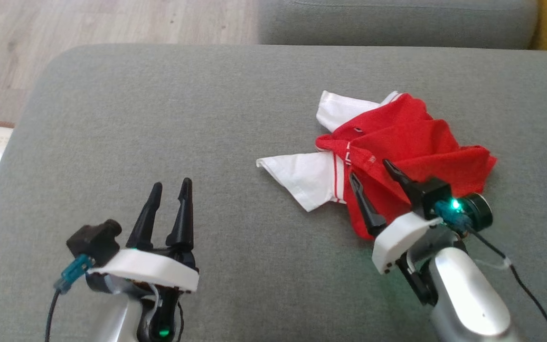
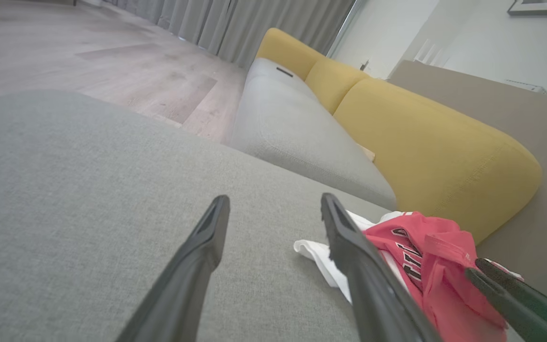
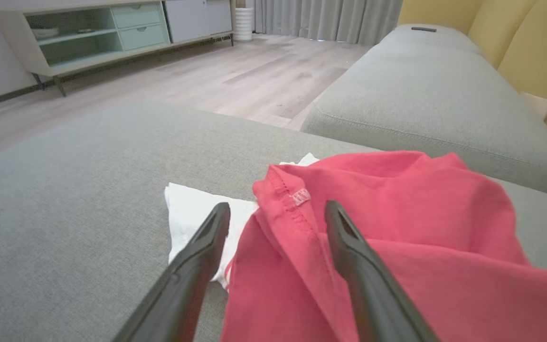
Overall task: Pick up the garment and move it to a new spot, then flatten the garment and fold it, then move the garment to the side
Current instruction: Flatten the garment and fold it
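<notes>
Garment (image 1: 397, 137) lies crumpled, its red hem (image 3: 297, 223) between the wide-open right jaws; closing there might catch one layer and drag it bunched, while the left jaws gape empty.

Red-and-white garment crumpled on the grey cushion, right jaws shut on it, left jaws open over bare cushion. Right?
No. The right jaws stand open astride a red fold of the garment, not shut, as the right wrist view shows. The rest holds.
</notes>
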`<state>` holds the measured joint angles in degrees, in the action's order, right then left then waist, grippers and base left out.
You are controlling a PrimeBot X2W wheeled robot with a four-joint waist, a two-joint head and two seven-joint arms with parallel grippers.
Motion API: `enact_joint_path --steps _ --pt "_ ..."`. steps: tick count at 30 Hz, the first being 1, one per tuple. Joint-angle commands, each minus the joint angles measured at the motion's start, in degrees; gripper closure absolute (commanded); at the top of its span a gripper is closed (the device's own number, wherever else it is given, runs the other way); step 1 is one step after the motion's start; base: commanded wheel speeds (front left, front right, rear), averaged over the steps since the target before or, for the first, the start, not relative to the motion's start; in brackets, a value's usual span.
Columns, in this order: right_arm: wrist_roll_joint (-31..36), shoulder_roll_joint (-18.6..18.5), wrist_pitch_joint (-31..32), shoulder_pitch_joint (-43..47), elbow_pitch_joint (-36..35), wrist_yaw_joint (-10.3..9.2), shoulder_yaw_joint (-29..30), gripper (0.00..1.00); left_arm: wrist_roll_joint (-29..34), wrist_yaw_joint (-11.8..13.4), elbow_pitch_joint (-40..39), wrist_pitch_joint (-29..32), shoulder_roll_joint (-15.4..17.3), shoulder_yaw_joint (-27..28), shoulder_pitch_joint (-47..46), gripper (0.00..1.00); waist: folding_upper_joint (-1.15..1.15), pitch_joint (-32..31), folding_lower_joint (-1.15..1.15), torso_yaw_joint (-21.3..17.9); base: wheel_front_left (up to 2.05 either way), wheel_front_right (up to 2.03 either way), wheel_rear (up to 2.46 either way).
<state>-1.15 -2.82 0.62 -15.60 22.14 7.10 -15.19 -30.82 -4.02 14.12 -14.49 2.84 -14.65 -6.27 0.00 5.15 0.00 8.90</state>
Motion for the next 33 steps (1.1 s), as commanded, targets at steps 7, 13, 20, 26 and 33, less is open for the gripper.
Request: enact_joint_path --steps 7,13,20,26,33 --pt "1.04 -0.13 -0.26 -6.54 5.37 0.39 -0.76 1.00 -0.69 0.78 -2.18 -0.51 0.05 1.16 -2.68 0.00 0.00 0.30 0.00 0.33 0.00 0.00 0.00" --pt "-1.79 -0.08 -5.29 -6.69 4.57 0.39 0.21 1.00 -0.50 1.11 -2.65 -0.51 0.04 2.03 -2.12 0.00 0.00 0.29 0.00 -2.49 0.00 0.00 0.00" --pt "-5.35 -0.07 -7.72 -0.05 -3.71 0.39 7.06 1.00 0.23 0.74 -2.58 -0.51 0.04 3.89 -1.61 0.00 0.00 0.02 0.00 -8.13 0.00 0.00 0.00" --pt "-7.27 -0.07 -5.53 9.02 -13.07 0.39 18.54 1.00 0.58 0.46 -2.88 -0.51 0.04 4.65 -2.01 0.00 0.00 -0.01 0.00 -13.45 0.00 0.00 0.00" --pt "-6.67 -0.06 -2.65 13.80 -14.58 0.39 30.78 1.00 0.04 0.44 -2.51 -0.51 0.04 3.46 -2.95 0.00 0.00 0.15 0.00 -15.57 0.00 0.00 0.00"
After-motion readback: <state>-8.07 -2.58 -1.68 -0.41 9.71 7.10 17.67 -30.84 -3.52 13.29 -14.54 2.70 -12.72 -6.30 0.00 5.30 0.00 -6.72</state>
